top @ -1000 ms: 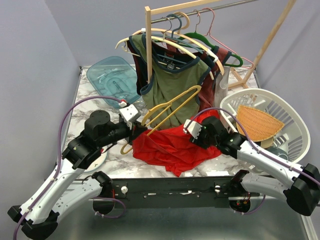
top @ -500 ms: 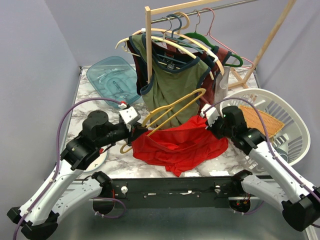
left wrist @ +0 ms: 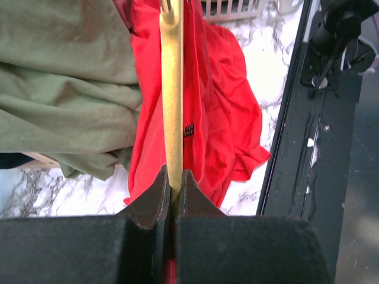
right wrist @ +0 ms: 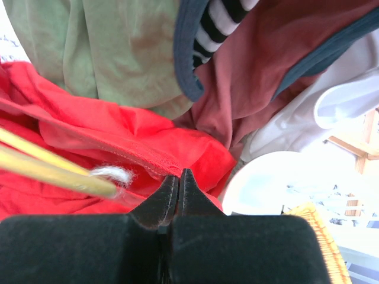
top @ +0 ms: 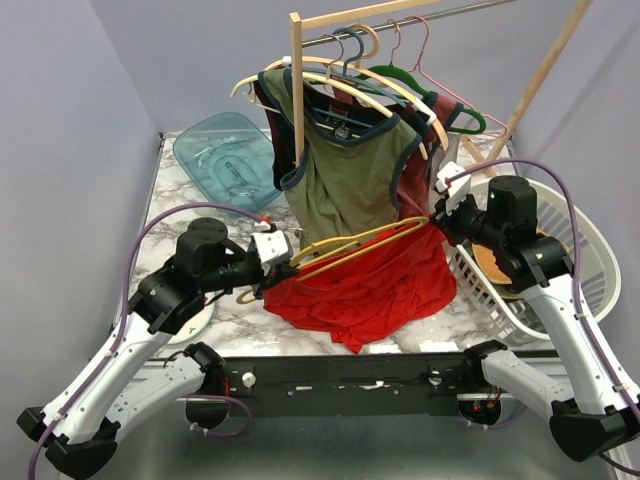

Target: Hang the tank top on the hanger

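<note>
The red tank top (top: 372, 288) lies on the marble table, its upper right edge lifted toward my right gripper (top: 438, 216). In the right wrist view that gripper (right wrist: 179, 179) is shut on the top's hem (right wrist: 127, 155). The yellow hanger (top: 350, 247) lies nearly level over the top, its hook end (top: 243, 296) low on the left. My left gripper (top: 284, 257) is shut on the hanger near the hook. The left wrist view shows the jaws (left wrist: 173, 182) pinching the yellow bar (left wrist: 172, 100) above the red fabric (left wrist: 222, 112). The hanger's far tip (right wrist: 65, 176) sits just left of the right jaws.
A wooden rack (top: 297, 90) behind holds an olive-green top (top: 345, 180), a maroon garment (top: 415, 175) and several hangers. A white laundry basket (top: 585, 245) stands at the right, against the right arm. A blue tub (top: 225, 155) sits at the back left.
My right gripper shut on the top's edge and rose to the right, pulling the fabric up. The hanger tilted down to nearly level, and the left gripper shifted slightly toward the front.
</note>
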`<act>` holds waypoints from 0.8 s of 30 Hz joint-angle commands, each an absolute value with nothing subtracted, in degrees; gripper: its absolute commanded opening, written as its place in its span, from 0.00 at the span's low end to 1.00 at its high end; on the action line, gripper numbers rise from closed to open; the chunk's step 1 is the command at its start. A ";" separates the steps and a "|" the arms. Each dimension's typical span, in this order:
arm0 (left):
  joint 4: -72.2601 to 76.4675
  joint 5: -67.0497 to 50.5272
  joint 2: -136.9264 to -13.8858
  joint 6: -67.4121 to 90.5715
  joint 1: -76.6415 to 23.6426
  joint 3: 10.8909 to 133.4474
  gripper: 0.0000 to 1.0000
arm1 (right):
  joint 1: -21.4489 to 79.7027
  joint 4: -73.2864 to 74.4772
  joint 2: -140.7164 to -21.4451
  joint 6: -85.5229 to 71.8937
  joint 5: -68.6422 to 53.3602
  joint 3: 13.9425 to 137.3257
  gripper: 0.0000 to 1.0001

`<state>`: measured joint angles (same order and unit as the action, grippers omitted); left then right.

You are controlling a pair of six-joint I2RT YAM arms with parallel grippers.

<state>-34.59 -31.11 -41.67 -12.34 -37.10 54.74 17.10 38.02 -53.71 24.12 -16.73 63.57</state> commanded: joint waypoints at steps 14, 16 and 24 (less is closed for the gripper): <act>-37.18 -28.04 -46.40 -17.31 -36.83 57.92 0.00 | 15.64 45.96 -53.88 27.94 -26.10 71.54 0.01; -37.18 -28.21 -47.02 -17.31 -36.91 58.09 0.00 | 15.64 46.76 -53.88 29.09 -27.07 71.89 0.01; -37.88 -38.84 -51.94 -17.67 -37.97 60.46 0.00 | 15.73 48.60 -58.53 29.62 -35.75 79.17 0.01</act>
